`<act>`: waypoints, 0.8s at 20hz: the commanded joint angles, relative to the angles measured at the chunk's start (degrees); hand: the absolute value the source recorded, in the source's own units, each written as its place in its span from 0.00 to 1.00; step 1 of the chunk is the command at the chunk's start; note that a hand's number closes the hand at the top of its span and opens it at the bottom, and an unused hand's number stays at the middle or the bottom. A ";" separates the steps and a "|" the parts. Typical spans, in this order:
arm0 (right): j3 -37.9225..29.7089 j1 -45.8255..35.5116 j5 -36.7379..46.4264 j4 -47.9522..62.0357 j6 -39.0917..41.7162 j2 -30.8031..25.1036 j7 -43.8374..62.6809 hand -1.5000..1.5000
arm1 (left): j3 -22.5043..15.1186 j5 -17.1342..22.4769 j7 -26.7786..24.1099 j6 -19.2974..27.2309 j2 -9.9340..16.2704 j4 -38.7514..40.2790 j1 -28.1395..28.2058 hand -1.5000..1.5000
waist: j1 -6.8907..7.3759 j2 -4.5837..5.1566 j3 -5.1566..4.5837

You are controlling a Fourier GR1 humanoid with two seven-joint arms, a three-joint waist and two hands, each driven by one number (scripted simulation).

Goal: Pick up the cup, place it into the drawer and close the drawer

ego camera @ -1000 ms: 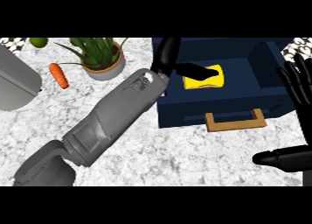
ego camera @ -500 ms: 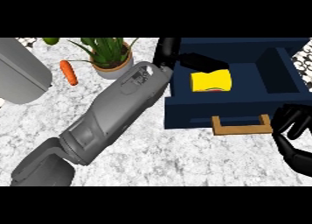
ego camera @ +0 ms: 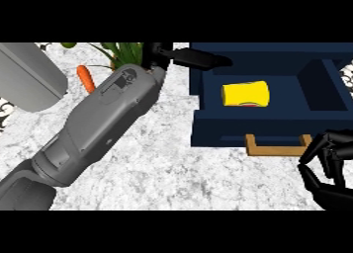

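R hand (ego camera: 332,165) curled near drawer (ego camera: 277,126) handle

Carrot (ego camera: 85,78) lies on marble tabletop (ego camera: 171,173), just left of the plant (ego camera: 122,51). Grey rounded object (ego camera: 22,74) sits at far left, near the carrot.

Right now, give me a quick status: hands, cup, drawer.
Left hand open above the drawer's back edge, holding nothing. Right hand curled by the wooden handle, not gripping it. Yellow cup lying inside the open drawer. Nothing blocking the drawer front.
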 commanded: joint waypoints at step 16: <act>19.29 -8.91 42.36 24.34 -14.97 0.33 -8.48 1.00 | 6.07 1.22 4.18 -5.88 16.43 -27.91 25.48 0.00 | 2.14 0.29 0.03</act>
